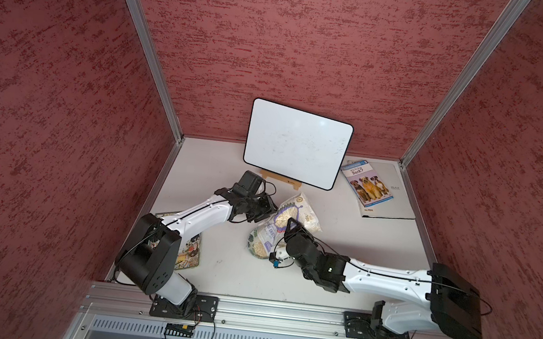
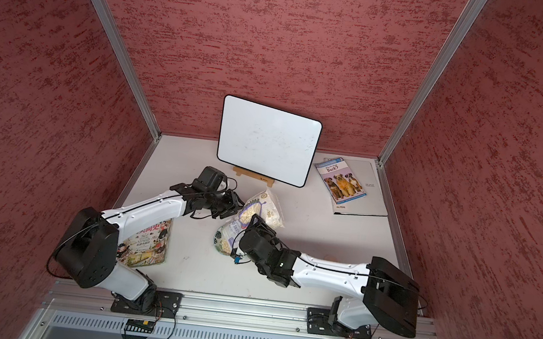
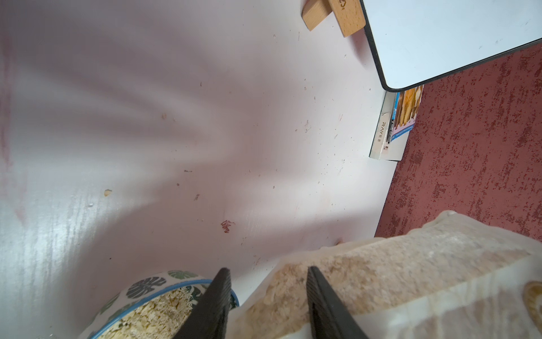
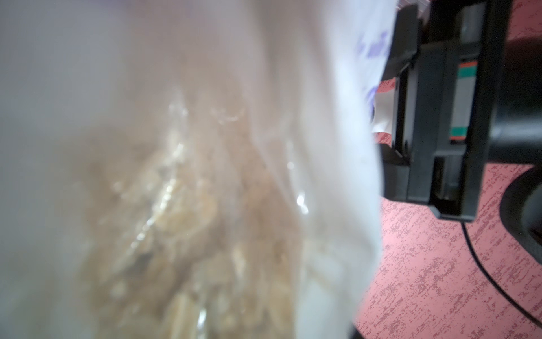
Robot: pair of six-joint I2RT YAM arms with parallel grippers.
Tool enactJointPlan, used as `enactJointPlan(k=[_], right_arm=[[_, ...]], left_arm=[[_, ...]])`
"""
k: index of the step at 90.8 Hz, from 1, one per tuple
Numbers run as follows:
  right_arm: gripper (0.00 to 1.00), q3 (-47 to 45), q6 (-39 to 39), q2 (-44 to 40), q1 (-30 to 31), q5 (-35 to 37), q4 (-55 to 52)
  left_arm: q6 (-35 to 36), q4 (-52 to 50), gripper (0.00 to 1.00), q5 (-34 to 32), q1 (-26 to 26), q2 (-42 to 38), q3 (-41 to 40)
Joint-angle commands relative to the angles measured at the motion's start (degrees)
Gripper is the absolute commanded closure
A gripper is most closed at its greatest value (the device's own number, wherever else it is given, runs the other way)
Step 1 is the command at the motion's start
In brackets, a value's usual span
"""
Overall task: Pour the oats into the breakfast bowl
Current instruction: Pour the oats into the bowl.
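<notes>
The right claw (image 1: 292, 226) is clamped across the middle of the pouch (image 1: 305, 211). The pouch hangs tilted above the table (image 1: 234, 276), with its gold-emblem end raised beyond the claw. Its mouth is lowered on the claw's near side, over the breakfast bowl (image 1: 250, 240). In the right wrist view the pouch's clear film fills almost everything, blurred, and hides the claw's own fingers. Behind the claw the black wrist bends, and the white forearm runs low across the table to its base on the front rail.

The left claw (image 1: 268, 211) sits at the pouch's opposite side, facing the right claw. In the left wrist view its fingers (image 3: 217, 302) stand apart with the pouch's edge in the gap; I cannot tell whether they squeeze it. Just beside and below this claw, the bowl holds a bed of oats (image 3: 152, 314). The left forearm slopes back from the claw to a black elbow raised high over a magazine (image 2: 149, 243).

Well beyond both claws a whiteboard (image 1: 297, 143) leans on a wooden stand (image 1: 279, 178). A dog book (image 1: 368, 184) lies past it, towards the back corner.
</notes>
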Motion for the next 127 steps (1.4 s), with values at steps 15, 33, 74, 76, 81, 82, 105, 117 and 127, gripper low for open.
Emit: enactJointPlan(k=[15, 33, 74, 76, 81, 82, 105, 117, 127], right_arm=[[1.0, 2.8, 0.7, -1.4, 0.6, 2.1, 10.5], [1.0, 2.7, 1.6, -1.1, 0.6, 2.2, 9.9], [1.0, 2.3, 0.3, -2.3, 0.6, 3.4, 10.2], [1.0, 2.3, 0.1, -2.5, 0.7, 3.5, 10.3], [1.0, 2.3, -0.2, -2.9, 0.8, 3.6, 10.4], [1.0, 2.3, -0.3, -3.0, 0.9, 3.6, 10.4], [1.0, 1.8, 0.2, -3.9, 1.8, 4.0, 9.7], [1.0, 1.6, 0.5, -4.6, 2.0, 4.1, 9.2], [1.0, 2.1, 0.9, -4.2, 2.0, 3.5, 9.3]], left_arm=[[1.0, 1.2, 0.55, 4.5, -4.2, -0.8, 0.9], [-1.4, 3.5, 0.55, 5.6, -5.6, -2.5, -0.4], [-0.6, 2.4, 0.55, 3.7, -4.5, -2.0, -0.8], [-0.3, 2.1, 0.55, 3.5, -4.3, -1.9, -0.7], [0.4, 1.3, 0.55, 2.9, -3.8, -1.5, -0.1], [0.5, 1.2, 0.55, 2.9, -3.7, -1.4, 0.0], [2.5, -0.6, 0.55, 2.2, -2.1, 1.2, 2.7], [2.3, -0.1, 0.55, 2.9, -1.8, 1.6, 2.5], [1.5, 1.2, 0.55, 4.4, -2.7, 1.1, 2.2]])
